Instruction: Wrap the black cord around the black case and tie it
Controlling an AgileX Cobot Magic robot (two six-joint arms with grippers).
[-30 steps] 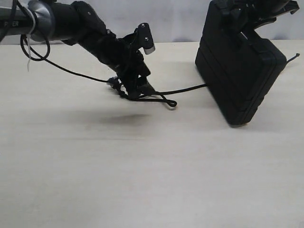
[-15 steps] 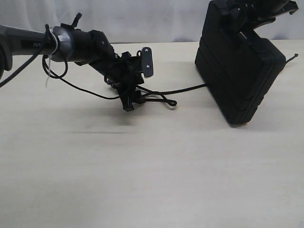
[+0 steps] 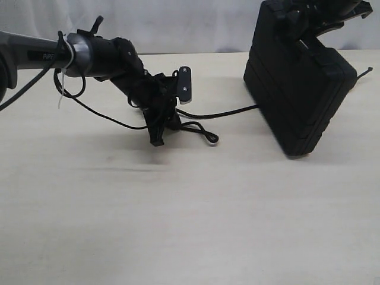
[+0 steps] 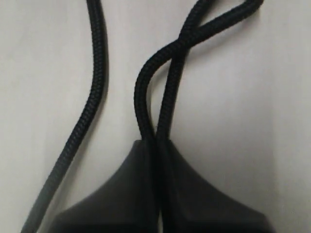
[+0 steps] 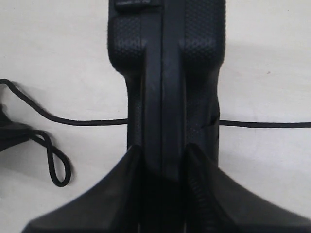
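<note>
Tilted black case [image 3: 297, 89], looped black cord [image 3: 225, 113]

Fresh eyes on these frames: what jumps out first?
The black case stands out at the exterior view's right. It is tilted corner-down over the table, with the right gripper clamping its jaws on it. Left of centre, the left gripper is shut on a doubled stretch of the black cord.
</note>
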